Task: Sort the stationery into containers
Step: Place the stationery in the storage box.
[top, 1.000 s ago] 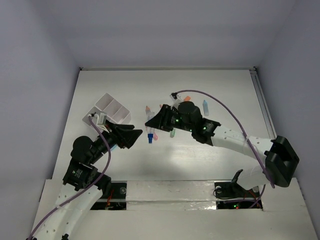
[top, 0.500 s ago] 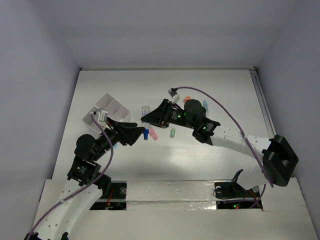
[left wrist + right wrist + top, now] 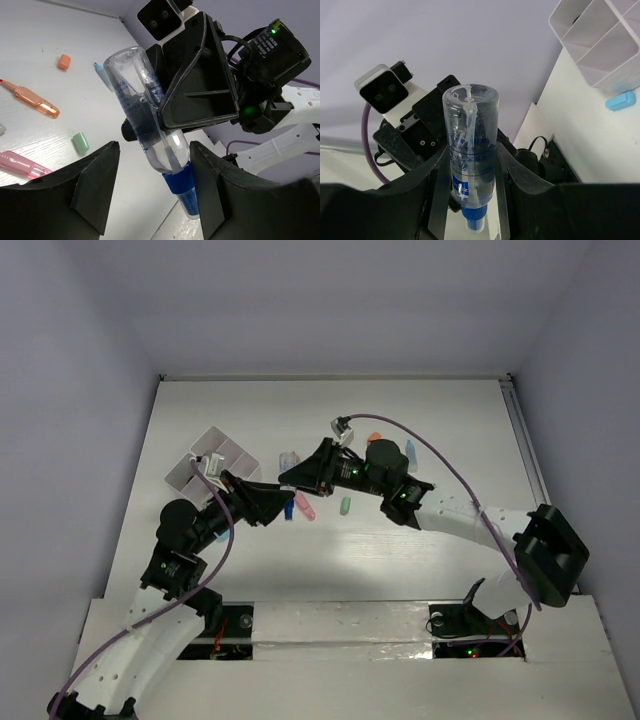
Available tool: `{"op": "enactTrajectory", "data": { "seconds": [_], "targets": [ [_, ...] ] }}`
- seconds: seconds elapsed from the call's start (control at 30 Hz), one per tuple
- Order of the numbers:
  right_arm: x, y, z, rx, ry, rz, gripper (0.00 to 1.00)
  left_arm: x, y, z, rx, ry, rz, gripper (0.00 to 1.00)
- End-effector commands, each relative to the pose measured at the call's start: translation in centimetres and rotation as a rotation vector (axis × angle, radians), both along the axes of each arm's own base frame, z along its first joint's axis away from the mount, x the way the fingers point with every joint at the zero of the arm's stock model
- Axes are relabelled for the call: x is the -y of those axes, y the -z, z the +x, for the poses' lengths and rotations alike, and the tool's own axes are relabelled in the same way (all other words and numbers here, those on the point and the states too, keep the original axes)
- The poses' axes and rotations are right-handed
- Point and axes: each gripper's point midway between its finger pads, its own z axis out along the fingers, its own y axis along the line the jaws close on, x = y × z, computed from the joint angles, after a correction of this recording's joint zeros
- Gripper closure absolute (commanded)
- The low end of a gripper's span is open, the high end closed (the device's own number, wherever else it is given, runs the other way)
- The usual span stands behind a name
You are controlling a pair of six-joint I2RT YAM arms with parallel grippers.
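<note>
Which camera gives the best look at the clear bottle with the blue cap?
Left wrist: the clear blue-capped bottle shows at full length, tilted cap-down, clamped in the right tool. The right wrist view shows it foreshortened between its own fingers. The top external view shows it tiny, mostly hidden by that tool.

My right gripper [image 3: 472,157]: matt black plastic. Tube [image 3: 470,115]: clear, glossy plastic, blue cap. Containers [image 3: 612,75]: smooth, translucent white plastic.

Clear blue-capped tube [image 3: 471,150] clamped cap-down in the right gripper [image 3: 472,167]. Up and right of the tube: white divided containers [image 3: 600,40] and a light blue eraser block [image 3: 621,100].
</note>
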Motion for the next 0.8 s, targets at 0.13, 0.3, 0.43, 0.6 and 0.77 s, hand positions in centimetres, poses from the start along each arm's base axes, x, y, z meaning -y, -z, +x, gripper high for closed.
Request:
{"op": "enactTrajectory", "data": {
  "seconds": [0.13, 0.3, 0.43, 0.6, 0.77],
  "targets": [
    [-0.5, -2.0, -0.8, -0.039, -0.119, 0.133, 0.82, 0.6, -2.9, -0.5, 0.103, 0.05, -0.025, 0.42],
    [-0.5, -2.0, -0.8, -0.034, -0.119, 0.134, 0.82, 0.9, -3.5, 0.1, 0.094, 0.048, -0.04, 0.49],
    [-0.3, -1.9, -0.7, -0.046, -0.122, 0.141, 0.82, 0.8, -3.0, 0.3, 0.085, 0.037, -0.009, 0.41],
    [0.2, -1.8, 0.1, -0.109, -0.163, 0.184, 0.82, -1.2, -3.0, 0.5, 0.102, -0.07, 0.109, 0.21],
    [0.4, -1.9, -0.6, -0.174, -0.25, 0.232, 0.83, -2.5, -4.3, 0.1, 0.15, -0.116, 0.188, 0.18]
  ]
}}
